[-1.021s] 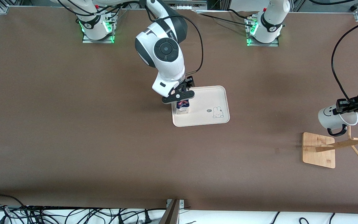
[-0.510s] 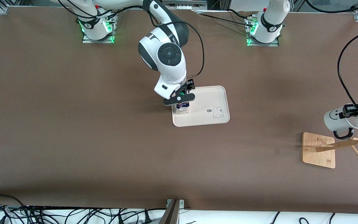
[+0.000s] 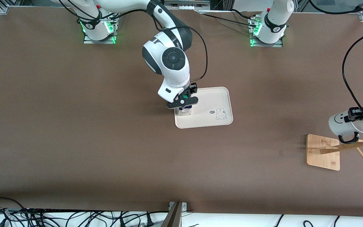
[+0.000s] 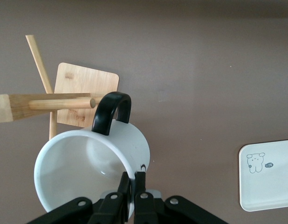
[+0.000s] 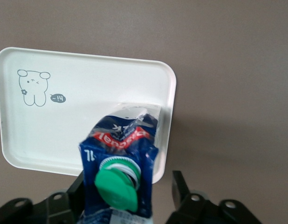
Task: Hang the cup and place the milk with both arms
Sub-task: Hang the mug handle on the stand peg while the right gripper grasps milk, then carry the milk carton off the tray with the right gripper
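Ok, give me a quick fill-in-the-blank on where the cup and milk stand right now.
1. The milk stands on the white ____.
2. The left end effector is shut on the cup's ____.
3. The cup's black handle is at the tip of a wooden ____ of the rack.
4. The right end effector, over the milk, is ____.

Missing words: tray; rim; peg; open

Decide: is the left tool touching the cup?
Touching. The left wrist view shows the left tool with its two fingers shut on the rim wall of the cup, one inside, one outside.
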Available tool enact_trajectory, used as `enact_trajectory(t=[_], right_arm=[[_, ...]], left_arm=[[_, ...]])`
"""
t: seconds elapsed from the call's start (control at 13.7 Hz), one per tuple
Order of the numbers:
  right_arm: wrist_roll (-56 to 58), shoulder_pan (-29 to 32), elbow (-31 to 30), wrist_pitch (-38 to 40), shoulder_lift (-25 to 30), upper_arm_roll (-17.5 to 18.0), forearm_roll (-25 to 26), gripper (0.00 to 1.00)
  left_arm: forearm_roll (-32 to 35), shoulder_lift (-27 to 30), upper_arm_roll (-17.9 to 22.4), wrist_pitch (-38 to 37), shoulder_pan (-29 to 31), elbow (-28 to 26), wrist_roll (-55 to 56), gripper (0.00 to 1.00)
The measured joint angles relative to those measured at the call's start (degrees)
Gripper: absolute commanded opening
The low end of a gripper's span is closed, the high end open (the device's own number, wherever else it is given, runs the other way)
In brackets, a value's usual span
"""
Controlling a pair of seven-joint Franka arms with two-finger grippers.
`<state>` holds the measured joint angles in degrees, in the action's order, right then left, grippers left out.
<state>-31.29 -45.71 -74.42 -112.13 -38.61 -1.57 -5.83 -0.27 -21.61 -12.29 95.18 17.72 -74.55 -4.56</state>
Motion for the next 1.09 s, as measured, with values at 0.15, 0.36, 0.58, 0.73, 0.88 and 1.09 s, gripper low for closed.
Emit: enact_trajectory(t=[0.15, 0.36, 0.58, 0.73, 0.88, 1.09], right_arm=[[-0.29, -0.02, 0.00, -0.05, 0.00, 0.00, 0.00, 0.56], [-0.47, -0.03, 0.01, -0.07, 0.00, -0.01, 0.00, 0.43], [-0.49, -0.03, 0.09, -0.13, 0.02, -0.11, 0.00, 0.42], [-0.46, -0.02, 0.30, -0.08, 0.22, -0.43, 0.00, 0.42], [-0.44, 0.15, 0.44, 1.26, 1.06, -0.95, 0.00, 0.42], [-0.34, 1.64, 1.19, 5.59, 3.42, -1.59, 0.00, 0.42]], left_arm=[[0.00, -1.09, 0.09, 0.00, 0.02, 1.36, 0.00, 0.00], [0.01, -2.48, 0.39, 0.00, 0.35, 2.45, 0.00, 0.00], [0.01, -3.10, 0.84, 0.00, 0.66, 2.87, 0.02, 0.00], [0.01, -3.19, 0.91, -0.23, 1.27, 2.88, 0.03, 0.00], [0.01, -3.31, 0.94, -0.52, 1.92, 2.88, 0.03, 0.00], [0.00, -3.79, 0.98, -0.66, 2.89, 2.89, 0.06, 0.00]])
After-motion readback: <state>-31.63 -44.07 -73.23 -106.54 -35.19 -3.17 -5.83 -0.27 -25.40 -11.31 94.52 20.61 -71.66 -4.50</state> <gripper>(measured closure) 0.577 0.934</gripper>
